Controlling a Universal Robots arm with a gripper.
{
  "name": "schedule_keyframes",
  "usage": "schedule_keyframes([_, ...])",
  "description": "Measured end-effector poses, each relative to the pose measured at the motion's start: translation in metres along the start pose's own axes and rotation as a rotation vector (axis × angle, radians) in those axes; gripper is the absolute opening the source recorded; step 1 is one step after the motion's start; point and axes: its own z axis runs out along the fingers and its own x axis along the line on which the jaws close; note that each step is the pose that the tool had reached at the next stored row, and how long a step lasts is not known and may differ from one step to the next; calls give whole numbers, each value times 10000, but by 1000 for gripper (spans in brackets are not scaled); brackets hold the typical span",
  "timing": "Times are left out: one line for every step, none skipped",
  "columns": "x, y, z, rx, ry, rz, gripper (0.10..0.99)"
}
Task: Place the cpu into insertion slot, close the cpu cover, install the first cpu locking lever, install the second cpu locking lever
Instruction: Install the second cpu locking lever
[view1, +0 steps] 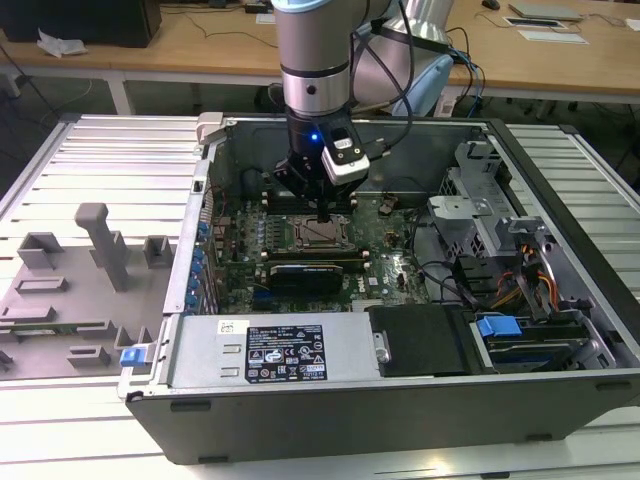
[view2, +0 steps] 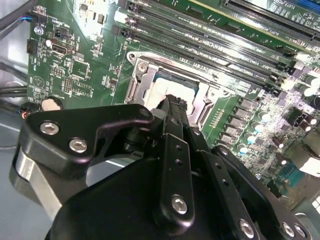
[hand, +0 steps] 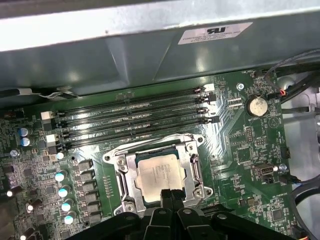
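The cpu (hand: 159, 172) lies flat in the insertion slot (hand: 161, 199) on the green motherboard (hand: 240, 150), its pale metal top showing through the window of the cpu cover (hand: 126, 176), which lies down over it. A thin wire lever (hand: 150, 143) runs along the cover's side nearest the RAM slots. My gripper (hand: 171, 196) hovers just over the socket's edge with its black fingers (view2: 172, 107) pressed together and nothing between them. In the exterior view the gripper (view1: 326, 214) hangs straight above the cpu (view1: 318, 236) inside the open computer case.
Long black RAM slots (hand: 135, 117) run beside the socket. The case walls (view1: 200, 200), a drive cage (view1: 480, 190), cables (view1: 530, 280) and the power supply (view1: 280, 350) ring the board. A grey fixture tray (view1: 80, 270) sits at the exterior view's left.
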Motion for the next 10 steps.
schedule_keyframes([-1,-4,-2,2,1,-2,106])
schedule_keyframes([-5,-20,-11,0,0,0,106])
schedule_keyframes([-8,-29,-18,0,0,1,106])
schedule_keyframes([-11,-40,-28,0,0,1,106])
schedule_keyframes([-13,-48,-37,0,0,1,106])
schedule_keyframes([-15,-55,-44,0,0,1,106])
schedule_keyframes([-17,-59,-49,0,0,1,106])
schedule_keyframes([-19,-66,-59,-1,0,1,106])
schedule_keyframes([-20,-69,-64,-1,0,1,106])
schedule_keyframes([-22,-73,-68,-1,-1,1,106])
